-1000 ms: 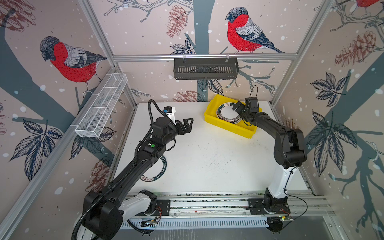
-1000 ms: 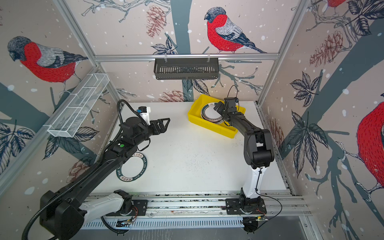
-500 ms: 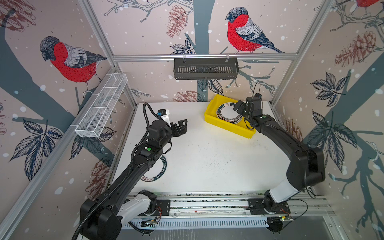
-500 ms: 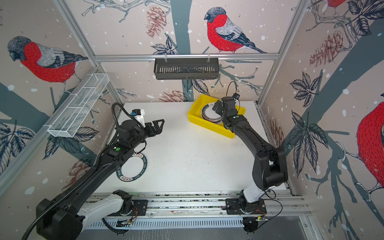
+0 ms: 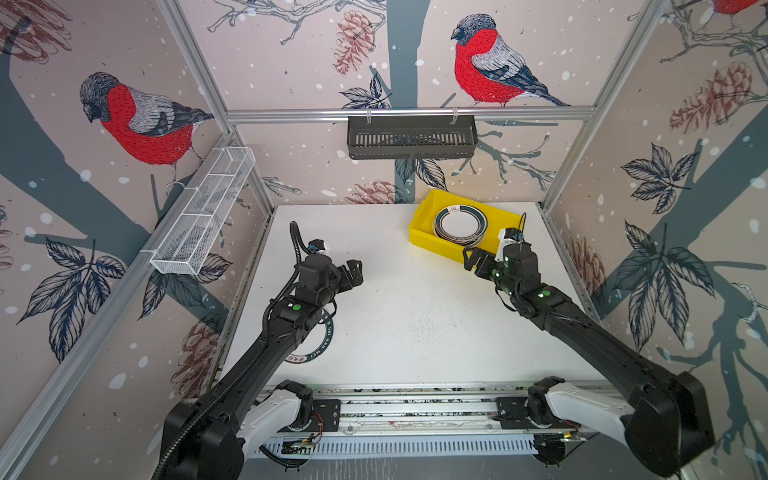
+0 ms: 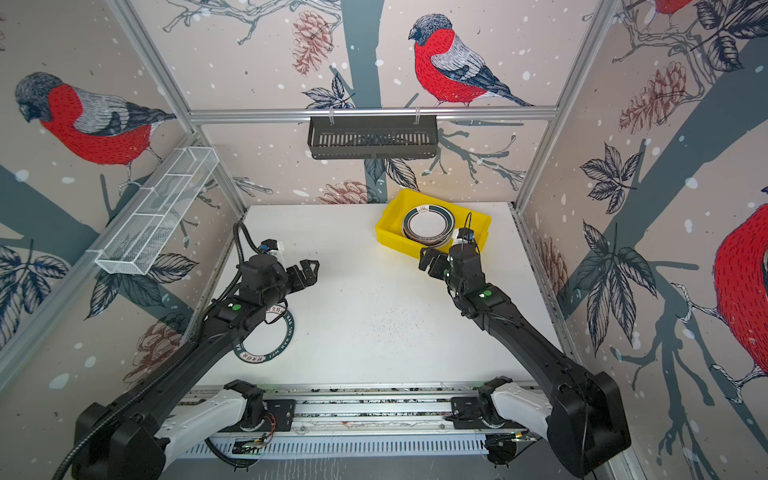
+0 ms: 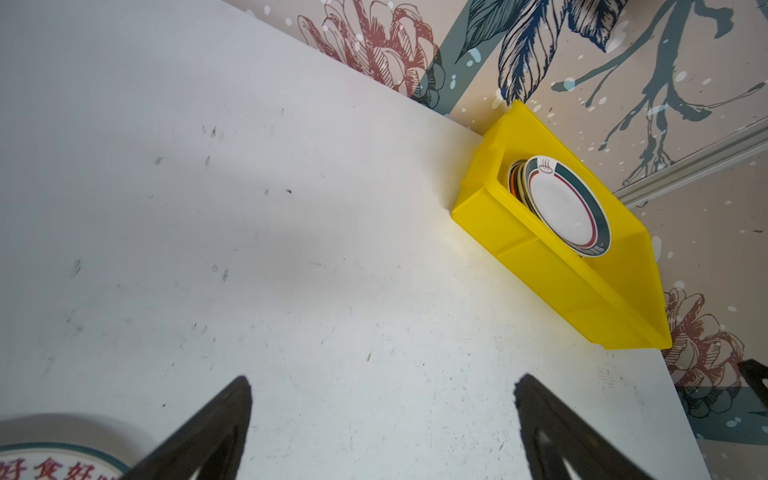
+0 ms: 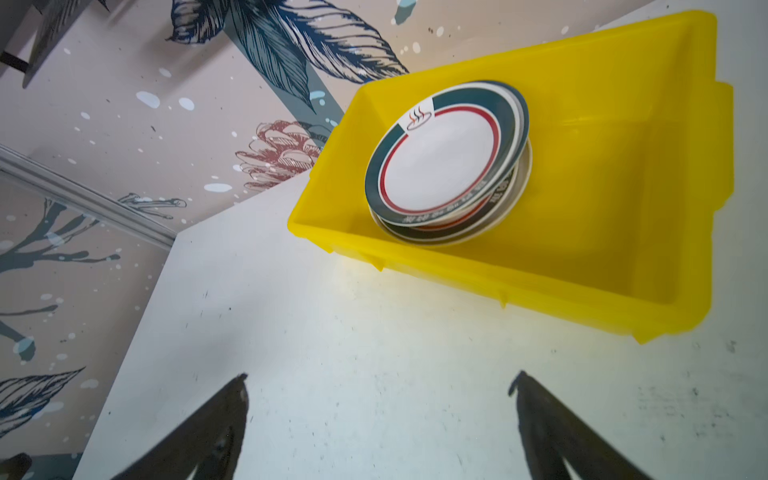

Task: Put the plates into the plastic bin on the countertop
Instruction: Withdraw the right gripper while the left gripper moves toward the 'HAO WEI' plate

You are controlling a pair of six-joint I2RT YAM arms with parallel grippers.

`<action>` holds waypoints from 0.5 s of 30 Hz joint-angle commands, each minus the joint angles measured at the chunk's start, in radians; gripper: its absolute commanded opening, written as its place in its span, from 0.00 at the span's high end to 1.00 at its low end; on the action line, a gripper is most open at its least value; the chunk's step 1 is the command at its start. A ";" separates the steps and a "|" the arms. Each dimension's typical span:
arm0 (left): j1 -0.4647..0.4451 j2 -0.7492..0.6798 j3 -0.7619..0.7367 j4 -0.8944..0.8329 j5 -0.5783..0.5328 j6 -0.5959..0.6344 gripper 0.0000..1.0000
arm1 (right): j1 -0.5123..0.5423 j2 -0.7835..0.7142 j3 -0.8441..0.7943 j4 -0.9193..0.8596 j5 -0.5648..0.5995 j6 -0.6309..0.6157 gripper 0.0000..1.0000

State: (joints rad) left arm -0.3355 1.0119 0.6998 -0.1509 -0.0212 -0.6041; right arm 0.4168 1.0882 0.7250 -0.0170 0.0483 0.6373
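The left gripper [image 5: 355, 272] stands wide open and empty above the flat white countertop [image 5: 407, 324]. Partly under its arm, one round white plate with a dark teal lettered rim [image 6: 268, 338] lies flat. The right gripper [image 5: 473, 262] is also wide open, holding nothing, near the front wall of the bright yellow rectangular plastic bin [image 5: 432, 246] at the far right of the countertop. Inside rests a stack of plates [image 5: 459, 224], the top one white, teal-rimmed, red-ringed.
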 commanded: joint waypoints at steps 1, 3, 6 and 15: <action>0.004 0.001 -0.013 -0.050 -0.086 -0.036 0.02 | 0.000 -0.046 -0.050 0.036 -0.054 -0.031 0.00; 0.014 0.019 -0.007 -0.084 -0.102 -0.032 0.02 | -0.001 -0.067 -0.078 0.048 -0.066 -0.037 0.00; 0.019 0.041 0.004 -0.139 -0.104 -0.029 0.02 | -0.003 -0.086 -0.084 0.024 -0.070 -0.053 0.00; 0.020 0.014 -0.104 -0.180 -0.182 -0.146 0.02 | -0.004 -0.122 -0.100 0.018 -0.084 -0.049 0.00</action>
State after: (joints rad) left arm -0.3172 1.0389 0.6193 -0.3115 -0.1642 -0.6907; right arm 0.4126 0.9733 0.6327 -0.0212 -0.0261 0.5964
